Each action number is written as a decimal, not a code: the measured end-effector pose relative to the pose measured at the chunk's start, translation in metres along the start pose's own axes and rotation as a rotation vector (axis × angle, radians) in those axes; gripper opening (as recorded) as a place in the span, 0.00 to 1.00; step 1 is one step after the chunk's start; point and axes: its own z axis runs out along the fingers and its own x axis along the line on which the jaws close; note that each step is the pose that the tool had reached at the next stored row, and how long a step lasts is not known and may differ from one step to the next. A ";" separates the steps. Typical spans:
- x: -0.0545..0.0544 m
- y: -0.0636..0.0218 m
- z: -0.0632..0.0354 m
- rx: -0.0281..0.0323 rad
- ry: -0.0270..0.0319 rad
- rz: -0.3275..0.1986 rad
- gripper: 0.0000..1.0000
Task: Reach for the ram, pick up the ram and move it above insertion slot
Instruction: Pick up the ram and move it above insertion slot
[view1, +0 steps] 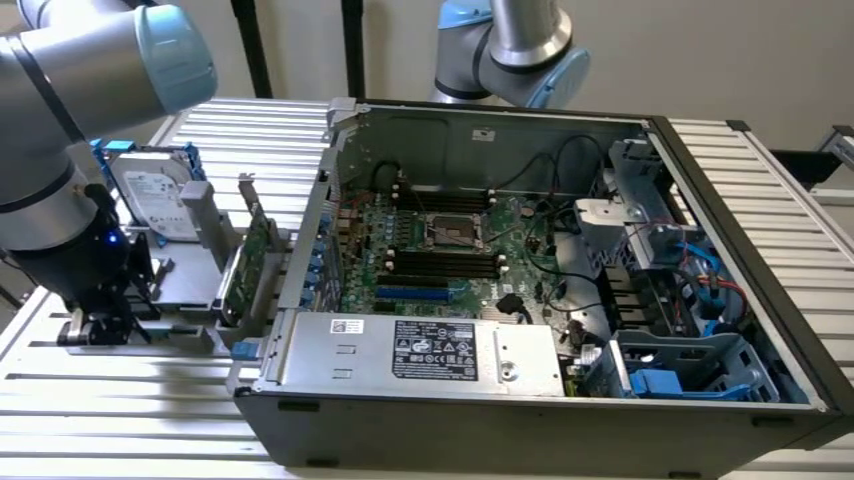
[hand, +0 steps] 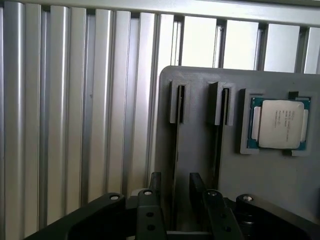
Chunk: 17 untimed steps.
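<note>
end effector: you're down low at the exterior view's left, end effector (view1: 100, 322) just above the desk (view1: 134, 420), and it's part open. the two fingers (hand: 156, 182) stand apart with a clear gap and nothing gripped.
ram: look at the wrist view. that thin strip standing on edge in the grey holder (hand: 270, 180) reads to me as the ram (hand: 176, 145), though its colour doesn't show at this angle.
which way: it lies straight ahead of you, running into the gap between the fingers. one finger sits on each flat side, near it but not touching as far as i can see.
long axis: the ram runs lengthwise away from the wrist, in line with the gap, so the fingers face its broad sides, not its ends.
neighbours: a second narrow groove (hand: 221, 125) lies parallel just beside it, and a processor chip (hand: 280, 122) sits in its own recess further along. you're on the groove far from the chip.
insertion slot: the black insertion slot (view1: 441, 262) sits inside the open computer case (view1: 534, 420), well apart from you, toward the exterior view's right.
progress: i'd call the reach about done, with the grip not yet made.
</note>
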 end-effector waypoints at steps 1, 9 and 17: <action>0.000 0.0000 0.0007 -0.0007 0.0000 0.000 0.36; 0.000 -0.0004 0.0054 -0.0118 -0.0005 0.003 0.36; 0.000 -0.0017 0.0059 -0.0120 -0.0010 0.003 0.13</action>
